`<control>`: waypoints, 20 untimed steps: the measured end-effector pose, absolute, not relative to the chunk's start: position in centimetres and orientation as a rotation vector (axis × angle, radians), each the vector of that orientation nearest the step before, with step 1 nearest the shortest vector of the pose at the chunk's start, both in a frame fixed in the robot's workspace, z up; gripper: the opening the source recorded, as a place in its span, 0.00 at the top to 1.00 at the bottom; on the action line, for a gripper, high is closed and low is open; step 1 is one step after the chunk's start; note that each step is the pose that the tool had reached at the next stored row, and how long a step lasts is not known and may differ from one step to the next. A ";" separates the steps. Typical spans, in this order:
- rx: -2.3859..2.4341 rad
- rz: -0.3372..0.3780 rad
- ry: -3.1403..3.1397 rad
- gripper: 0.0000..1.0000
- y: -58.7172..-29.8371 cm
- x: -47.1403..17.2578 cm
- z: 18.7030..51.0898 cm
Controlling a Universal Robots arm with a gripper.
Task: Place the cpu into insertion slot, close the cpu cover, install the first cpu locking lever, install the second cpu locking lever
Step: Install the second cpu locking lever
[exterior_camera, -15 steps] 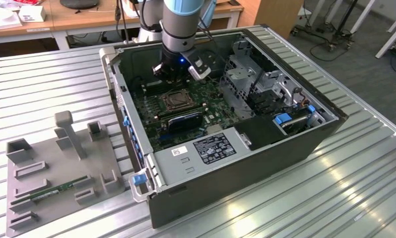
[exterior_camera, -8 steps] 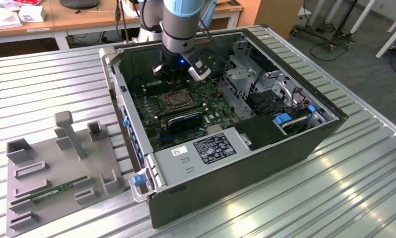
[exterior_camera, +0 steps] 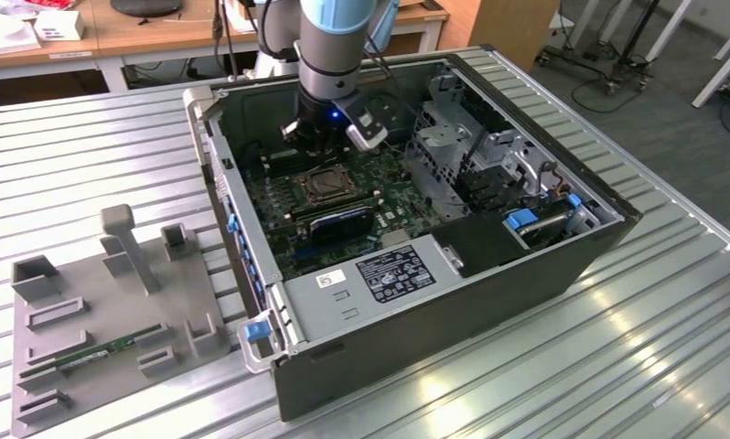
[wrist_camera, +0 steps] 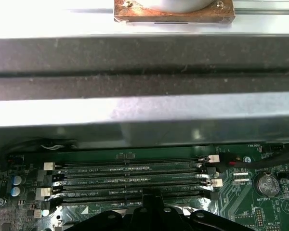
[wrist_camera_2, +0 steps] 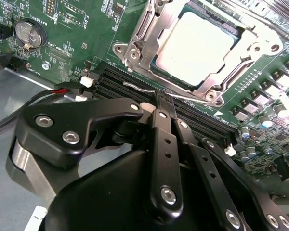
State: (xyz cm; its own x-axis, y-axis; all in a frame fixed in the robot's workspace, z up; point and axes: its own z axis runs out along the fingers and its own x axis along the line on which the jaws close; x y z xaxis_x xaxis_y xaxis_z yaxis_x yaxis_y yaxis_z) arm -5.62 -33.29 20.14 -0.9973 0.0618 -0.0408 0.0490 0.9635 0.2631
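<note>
The cpu (wrist_camera_2: 197,45) lies flat in the insertion slot (exterior_camera: 326,186), its pale metal face showing. The cpu cover (wrist_camera_2: 139,36) lies down around it as a silvery frame with screws at its corners. A thin silvery locking lever (wrist_camera_2: 135,86) runs along the socket's edge beside the black memory slots. My gripper (wrist_camera_2: 164,95) is shut with its fingertips together right at this lever; I cannot tell whether they touch or hold it. In the exterior view the gripper (exterior_camera: 328,137) hangs inside the open computer case, just behind the socket. The first wrist view has the gripper (wrist_camera: 151,193) over the memory slots.
Long black memory slots (wrist_camera: 130,175) lie between the gripper and the case wall (wrist_camera: 144,67). A coin battery (wrist_camera_2: 28,32) and red-black wires sit nearby. A metal drive cage (exterior_camera: 463,146) and power supply (exterior_camera: 378,274) crowd the case. A grey fixture (exterior_camera: 48,315) holds a green memory stick (exterior_camera: 102,352).
</note>
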 end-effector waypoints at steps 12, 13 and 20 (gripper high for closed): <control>0.086 0.409 3.065 0.89 -33.2 -5.4 20.1; 0.086 0.409 3.065 0.89 -33.2 -5.4 20.1; 0.087 0.409 3.065 0.89 -33.2 -5.4 20.1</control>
State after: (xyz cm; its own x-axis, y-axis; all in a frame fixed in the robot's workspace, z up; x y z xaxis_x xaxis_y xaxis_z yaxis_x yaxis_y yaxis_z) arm -5.38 -33.23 20.10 -0.9973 0.0618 -0.0408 0.0490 0.9636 0.2630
